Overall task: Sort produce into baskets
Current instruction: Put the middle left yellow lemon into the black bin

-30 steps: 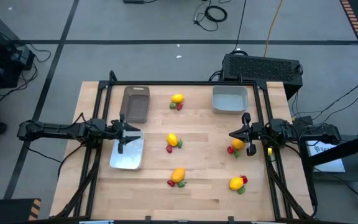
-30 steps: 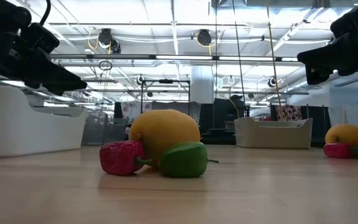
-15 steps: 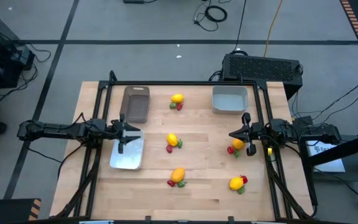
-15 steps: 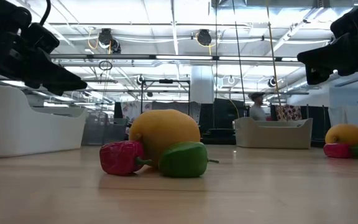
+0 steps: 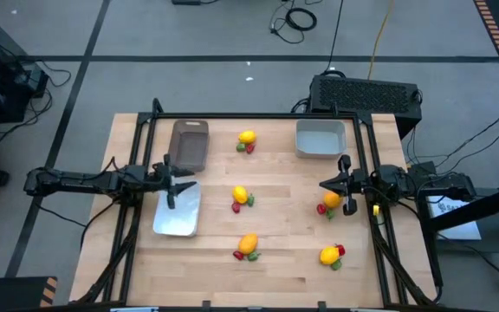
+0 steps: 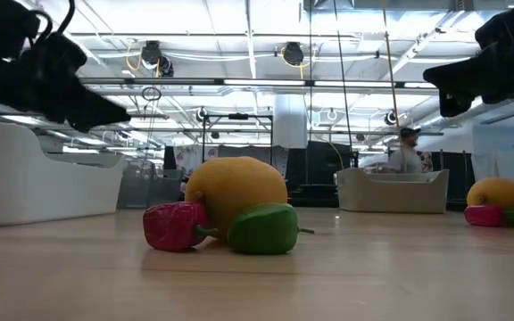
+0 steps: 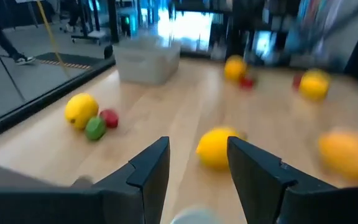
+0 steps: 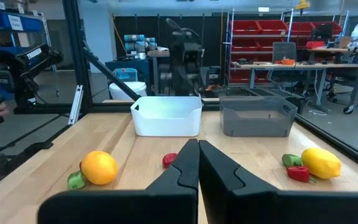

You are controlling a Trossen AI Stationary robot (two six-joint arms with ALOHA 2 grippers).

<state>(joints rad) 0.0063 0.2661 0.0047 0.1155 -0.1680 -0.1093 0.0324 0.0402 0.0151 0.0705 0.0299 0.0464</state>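
Left gripper [image 5: 171, 182] sits at left-centre of the high view, over the top edge of the white tray [image 5: 178, 217], fingers part open w/ nothing between them; the left wrist view shows a clear gap. Right gripper [image 5: 343, 184] is at right-centre, above the lemon [image 5: 333, 202] and berry [image 5: 322, 209] cluster there. Its fingers are pressed tight together in the right wrist view, gripping nothing.

Grey-brown tray [image 5: 190, 144] is upper left on the table [image 5: 284, 269], just above the white tray. Pale bin [image 5: 320, 139] is upper right, just below the black vented box [image 5: 366, 92].

Produce lies in five clusters, all on bare wood:
- top centre, lemon [image 5: 247, 137] w/ red and green bits touching
- mid centre, lemon [image 5: 240, 195] w/ berry just beside
- bottom centre, orange-ish lemon [image 5: 249, 244] w/ berry and green piece
- lower right, lemon [image 5: 328, 255] w/ berry and green piece
- the one under the right gripper

Low view: big lemon [image 6: 236, 194] centre frame, berry [image 6: 174, 225] and green piece [image 6: 264, 229] touching it in front. A person [image 6: 407, 150] shows far behind the pale bin.
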